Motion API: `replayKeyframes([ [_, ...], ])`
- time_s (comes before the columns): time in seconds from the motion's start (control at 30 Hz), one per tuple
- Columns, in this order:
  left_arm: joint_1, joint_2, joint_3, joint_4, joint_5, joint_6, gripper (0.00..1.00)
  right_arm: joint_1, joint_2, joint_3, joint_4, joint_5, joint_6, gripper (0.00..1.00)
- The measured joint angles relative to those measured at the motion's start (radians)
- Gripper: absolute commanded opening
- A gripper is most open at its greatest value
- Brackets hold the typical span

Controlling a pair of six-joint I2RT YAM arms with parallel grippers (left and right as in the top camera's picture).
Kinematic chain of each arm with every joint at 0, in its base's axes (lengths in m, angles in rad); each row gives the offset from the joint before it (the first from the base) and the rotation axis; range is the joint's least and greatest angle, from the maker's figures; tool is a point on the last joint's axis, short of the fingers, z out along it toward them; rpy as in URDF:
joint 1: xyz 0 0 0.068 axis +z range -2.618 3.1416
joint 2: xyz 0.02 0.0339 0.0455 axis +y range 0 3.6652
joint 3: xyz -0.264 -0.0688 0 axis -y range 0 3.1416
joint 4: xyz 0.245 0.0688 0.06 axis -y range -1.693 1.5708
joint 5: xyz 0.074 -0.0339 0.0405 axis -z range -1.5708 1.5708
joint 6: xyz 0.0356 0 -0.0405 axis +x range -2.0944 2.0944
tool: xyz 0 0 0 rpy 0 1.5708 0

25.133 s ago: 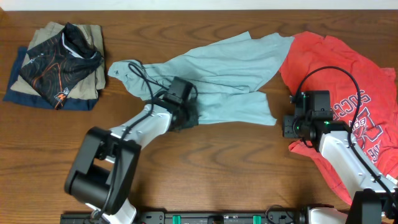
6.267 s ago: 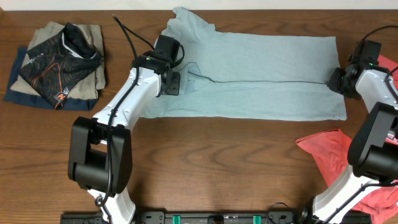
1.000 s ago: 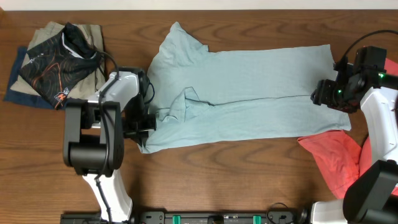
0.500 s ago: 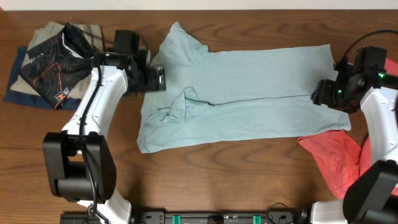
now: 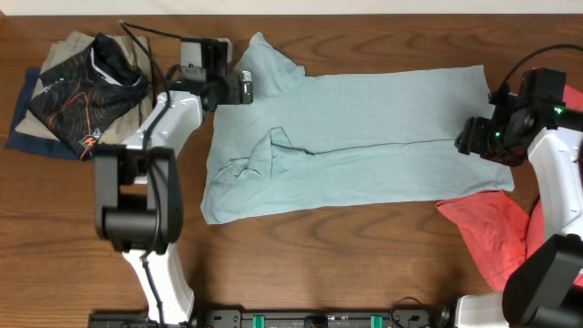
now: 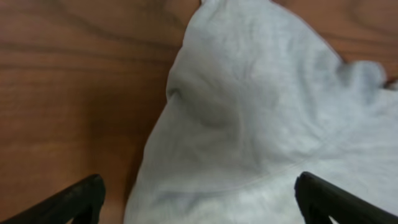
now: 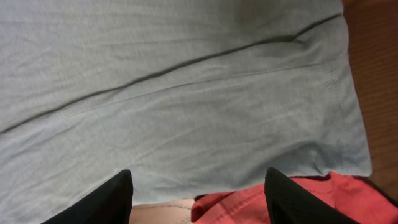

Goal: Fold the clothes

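One soft pale blue-grey T-shirt (image 5: 364, 137) lies long and flat, bunched near its sleeve. Jaws of the left gripper (image 6: 199, 186) and the right gripper (image 7: 199, 180) stand apart.

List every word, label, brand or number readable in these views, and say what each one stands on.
No text can be read in any view.
On the pale blue-grey T-shirt: plain cloth, no print showing.
On the red T-shirt: no lettering on the part in view.
On the black garment: an orange line pattern and a small orange mark near its lower edge, too small to read.
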Motion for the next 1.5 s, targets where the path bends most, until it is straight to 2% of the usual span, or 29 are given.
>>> replayKeyframes([
  [0.17,0.0,0.076,0.0,0.102,0.0,0.013,0.83,0.0,0.0,0.0,-0.001,0.0,0.0,0.66],
  [0.4,0.0,0.114,0.0,0.113,0.0,0.018,0.66,0.0,0.0,0.0,-0.001,0.0,0.0,0.66],
  [0.47,0.0,0.119,0.0,0.114,0.0,0.013,0.53,0.0,0.0,0.0,-0.001,0.0,0.0,0.66],
  [0.53,0.0,0.122,0.0,0.114,0.0,0.012,0.27,0.0,0.0,0.0,-0.001,0.0,0.0,0.66],
  [0.6,0.0,0.124,0.0,0.114,0.003,0.016,0.11,0.0,0.0,0.0,0.001,0.0,0.0,0.65],
  [0.63,0.0,0.124,0.0,0.114,0.005,0.014,0.07,0.0,0.0,0.0,0.004,0.0,0.0,0.65],
  [0.93,0.0,0.122,0.0,0.066,0.054,0.013,0.06,0.0,0.0,0.0,0.09,0.0,0.0,0.69],
  [1.2,0.0,0.008,0.0,-0.033,0.056,0.0,0.06,0.0,0.008,-0.002,0.311,0.003,-0.001,0.68],
  [1.37,0.0,-0.097,0.0,-0.077,0.06,-0.008,0.06,0.0,0.077,-0.002,0.453,0.021,0.0,0.68],
  [1.5,0.0,-0.105,0.001,-0.135,0.06,-0.014,0.06,0.0,0.172,-0.001,0.507,0.048,0.004,0.69],
])
